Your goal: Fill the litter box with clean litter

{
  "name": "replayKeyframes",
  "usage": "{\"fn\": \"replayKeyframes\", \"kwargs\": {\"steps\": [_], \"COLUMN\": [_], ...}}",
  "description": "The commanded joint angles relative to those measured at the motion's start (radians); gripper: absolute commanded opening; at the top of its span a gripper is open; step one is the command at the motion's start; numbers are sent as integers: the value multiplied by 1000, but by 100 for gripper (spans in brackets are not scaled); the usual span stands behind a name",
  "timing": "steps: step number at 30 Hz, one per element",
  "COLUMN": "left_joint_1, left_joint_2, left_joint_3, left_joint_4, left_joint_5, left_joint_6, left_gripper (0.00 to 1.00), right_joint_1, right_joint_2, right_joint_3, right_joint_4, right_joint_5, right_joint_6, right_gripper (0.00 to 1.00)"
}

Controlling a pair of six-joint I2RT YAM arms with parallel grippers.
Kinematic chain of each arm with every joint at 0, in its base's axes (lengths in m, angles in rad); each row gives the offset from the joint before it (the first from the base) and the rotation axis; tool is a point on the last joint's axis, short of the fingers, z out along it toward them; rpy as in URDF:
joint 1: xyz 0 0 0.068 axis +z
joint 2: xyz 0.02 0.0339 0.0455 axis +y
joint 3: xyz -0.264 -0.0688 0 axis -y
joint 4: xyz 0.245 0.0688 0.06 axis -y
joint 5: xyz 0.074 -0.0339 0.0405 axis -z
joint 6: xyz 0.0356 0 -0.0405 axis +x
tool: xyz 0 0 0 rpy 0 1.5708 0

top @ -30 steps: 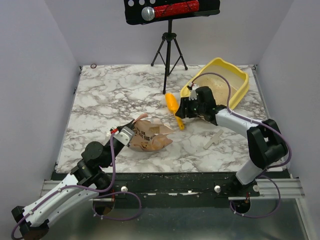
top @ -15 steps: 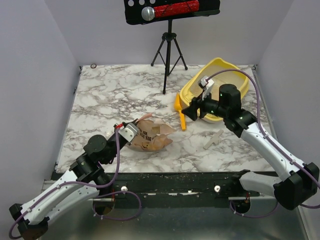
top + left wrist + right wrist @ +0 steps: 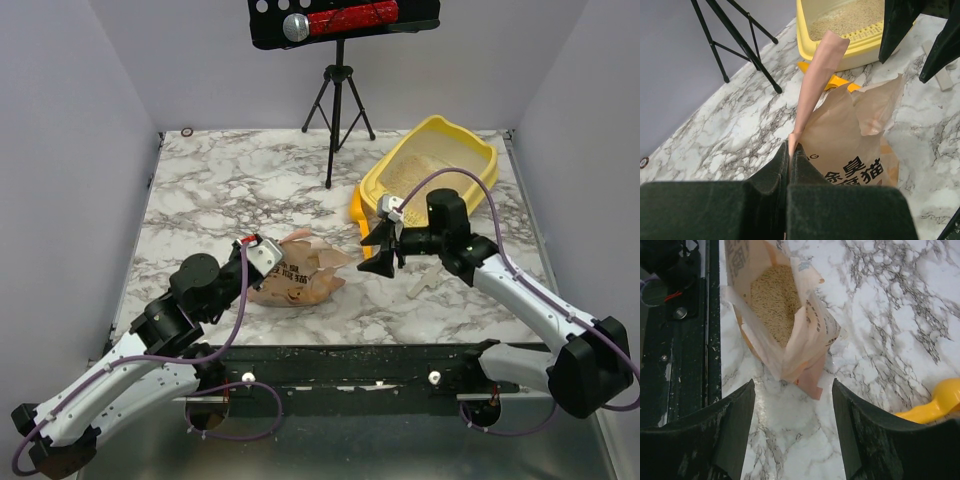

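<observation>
Crinkly matt paper bag point(image 3: 850, 145) in the left gripper point(image 3: 789, 150), grainy clean litter point(image 3: 774, 302) inside; beyond the gripper, glossy smooth plastic litter box point(image 3: 860, 50), polished marble-look table point(image 3: 725, 135).

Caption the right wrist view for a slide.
Open right pincer frames the opened paper bag, beige litter visible inside, lying on the marble table.

Paper bag point(image 3: 850, 145) bears black Chinese characters reading 臭猫
</observation>
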Motion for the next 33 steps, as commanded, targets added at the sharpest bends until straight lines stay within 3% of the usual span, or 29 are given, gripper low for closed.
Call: {"fn": "replayKeyframes", "kwargs": {"steps": [1, 6, 15, 17, 20, 24, 33], "left_joint_1": [1, 0, 1, 1, 1, 1, 6], "left_joint_2": [-32, -23, -9, -2, 18, 60, 228], "left_joint_3": [43, 43, 49, 53, 61, 56, 205], "left_joint_4": [154, 160, 163, 166, 175, 218, 289], "left_joint_5": [11, 21, 19, 19, 18, 22, 166], "left_joint_6": [9, -1, -4, -4, 0, 3, 103], "left_gripper": [0, 0, 0, 0, 0, 0, 0], "right_joint_1": [21, 53, 107, 115, 115, 115, 43], "right_joint_2": [34, 78, 181, 198, 210, 209, 138], "right_joint_3": [-17, -41, 11, 17, 9, -8, 30], "right_joint_4": [77, 216, 259, 273, 331, 417, 404], "right_joint_5": [-109, -111, -128, -129, -111, -65, 171], "right_joint_6": [-43, -5, 15, 23, 63, 109, 158], "right_gripper": [71, 71, 69, 64, 45, 0, 0]}}
